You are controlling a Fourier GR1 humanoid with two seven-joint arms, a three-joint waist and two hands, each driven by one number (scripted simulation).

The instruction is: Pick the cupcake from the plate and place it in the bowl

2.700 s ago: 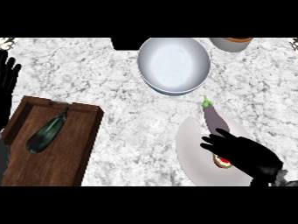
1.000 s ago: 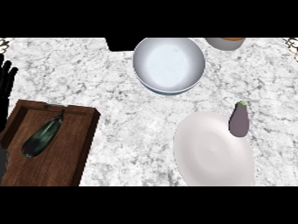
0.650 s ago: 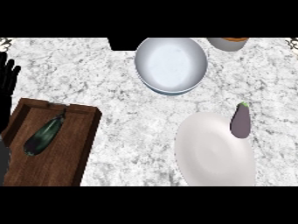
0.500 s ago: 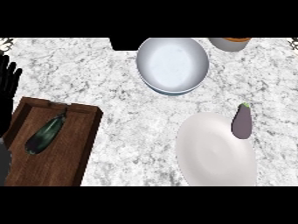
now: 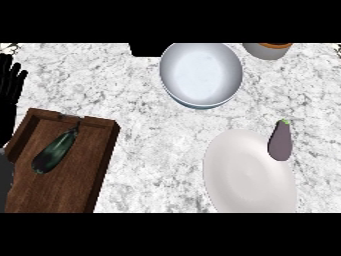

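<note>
Oddly, only my left hand [image 5: 2,102] shows, resting at nine o'clock on the view's edge with its fingers straight and upright, holding nothing; my right hand is nowhere in view, so I cannot say how it stands. Just beside the left hand, toward five o'clock of it, lies the wooden cutting board [image 5: 84,165] with a dark green vegetable [image 5: 53,152] on it, long axis running from one o'clock down to seven. Out across the marble counter [image 5: 143,110], well apart, the white plate [image 5: 243,182] sits at about four o'clock of the view, and I see no cupcake on it; what overlaps its upper right rim is a purple eggplant [image 5: 279,142], its stem pointing to twelve. The bowl [image 5: 201,74] stands at twelve o'clock and looks empty. An orange-rimmed cup [image 5: 267,49] is at one o'clock. I judge that the plate lies on my right side, so the right hand would be the nearer one, but where the cupcake is I cannot tell.
</note>
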